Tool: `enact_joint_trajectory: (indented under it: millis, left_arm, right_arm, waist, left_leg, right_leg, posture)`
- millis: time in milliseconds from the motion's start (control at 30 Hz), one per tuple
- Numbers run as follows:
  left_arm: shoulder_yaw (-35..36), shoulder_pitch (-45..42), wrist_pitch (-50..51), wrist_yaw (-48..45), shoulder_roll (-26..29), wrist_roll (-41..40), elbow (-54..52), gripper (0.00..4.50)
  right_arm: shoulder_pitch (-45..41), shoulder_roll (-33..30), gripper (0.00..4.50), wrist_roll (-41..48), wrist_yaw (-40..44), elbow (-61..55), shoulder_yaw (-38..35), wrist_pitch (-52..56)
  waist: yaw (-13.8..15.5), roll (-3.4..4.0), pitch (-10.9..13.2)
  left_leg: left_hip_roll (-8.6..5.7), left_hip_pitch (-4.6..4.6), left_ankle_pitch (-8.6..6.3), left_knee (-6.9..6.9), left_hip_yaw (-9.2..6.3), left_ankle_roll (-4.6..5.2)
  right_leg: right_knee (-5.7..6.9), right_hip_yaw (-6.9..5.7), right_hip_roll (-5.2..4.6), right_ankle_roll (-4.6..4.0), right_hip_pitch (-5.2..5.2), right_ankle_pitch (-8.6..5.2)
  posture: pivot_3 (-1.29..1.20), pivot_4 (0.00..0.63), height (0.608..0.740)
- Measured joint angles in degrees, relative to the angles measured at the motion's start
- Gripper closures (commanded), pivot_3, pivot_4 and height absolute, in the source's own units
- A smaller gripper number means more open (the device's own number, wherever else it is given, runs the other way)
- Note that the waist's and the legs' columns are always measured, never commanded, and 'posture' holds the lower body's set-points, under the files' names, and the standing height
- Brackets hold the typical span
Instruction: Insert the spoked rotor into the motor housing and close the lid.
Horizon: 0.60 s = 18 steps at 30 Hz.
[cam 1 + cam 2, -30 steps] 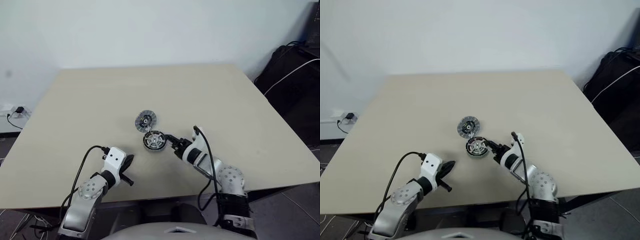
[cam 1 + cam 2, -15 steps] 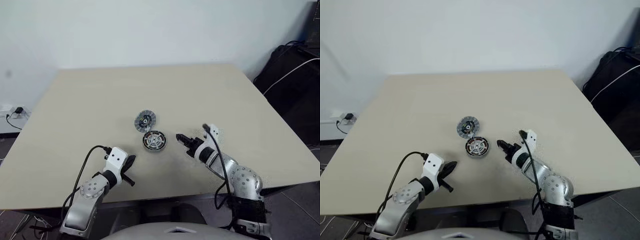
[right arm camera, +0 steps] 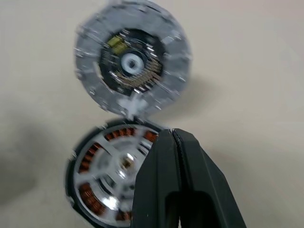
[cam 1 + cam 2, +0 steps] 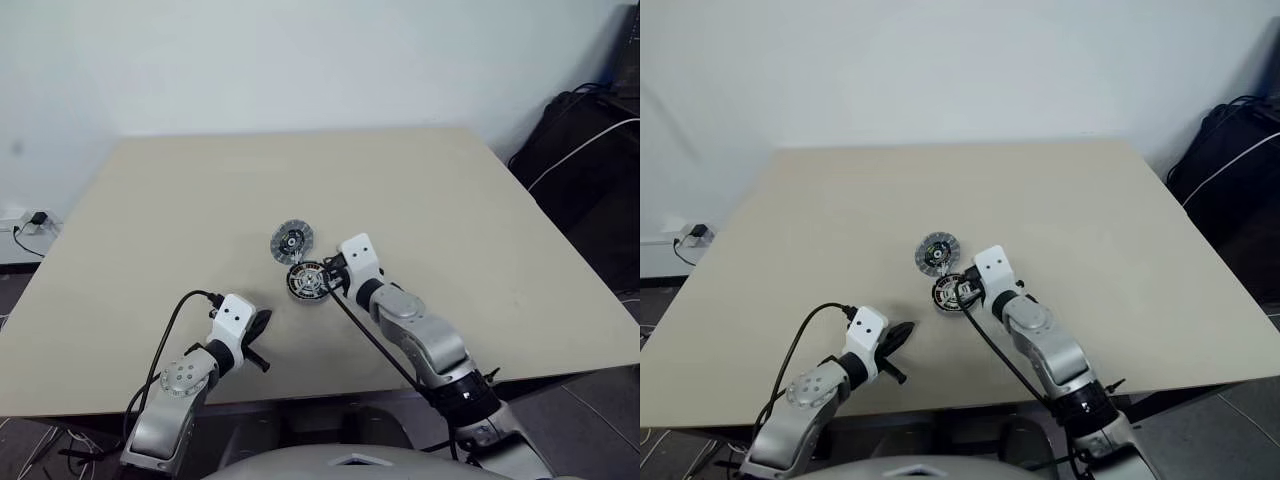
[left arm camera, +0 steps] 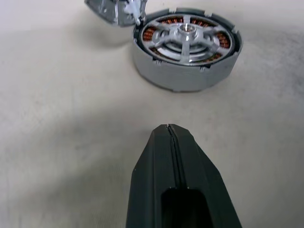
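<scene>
R gripper (image 3: 173, 135) is sitting fully closed, empty, tips over the motor housing (image 4: 309, 281) rim; spoked rotor (image 5: 187, 35) is lying inside it. Lid (image 4: 291, 241) is lying open, touching the housing's far edge. L gripper (image 5: 170, 130) is hovering closed nearby, empty, above table (image 4: 480, 220)

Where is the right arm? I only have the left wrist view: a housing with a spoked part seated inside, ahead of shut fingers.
Observer: The right gripper is at the rim of the motor housing.
Operator: Is it holding anything?
Observer: No. Its fingers are pressed together with nothing between them.
Operator: And the lid?
Observer: The lid lies open on the table beside the housing, its radial-lined face up.
</scene>
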Motion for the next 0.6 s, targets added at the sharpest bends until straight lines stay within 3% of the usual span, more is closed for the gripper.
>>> enact_joint_trajectory:
  millis: [333, 600]
  left_arm:
    - [0.8, 0.8, -1.1, 1.1, 0.1, 0.0, 0.1, 4.5]
    - [1.0, 1.0, -1.1, 1.2, 0.0, 0.0, 0.0, 4.5]
  right_arm:
    - [-2.3, 4.9, 4.46, -5.2, 4.3, 9.6, 0.5, -2.4]
    - [-4.2, 5.3, 4.46, -6.4, 8.0, 12.1, 0.0, 0.3]
  waist:
    - [-0.1, 0.0, 0.0]
    - [-0.2, 0.01, 0.0]
  left_leg:
    - [0.0, 0.01, 0.02, -0.01, 0.0, -0.04]
    - [0.0, 0.04, 0.05, -0.01, 0.01, -0.11]
  right_leg:
    - [0.02, 0.0, 0.02, -0.02, -0.01, 0.0]
    - [0.06, 0.01, 0.02, -0.02, -0.01, 0.0]
  posture:
    - [0.0, 0.0, 0.74]
    - [0.0, 0.0, 0.74]
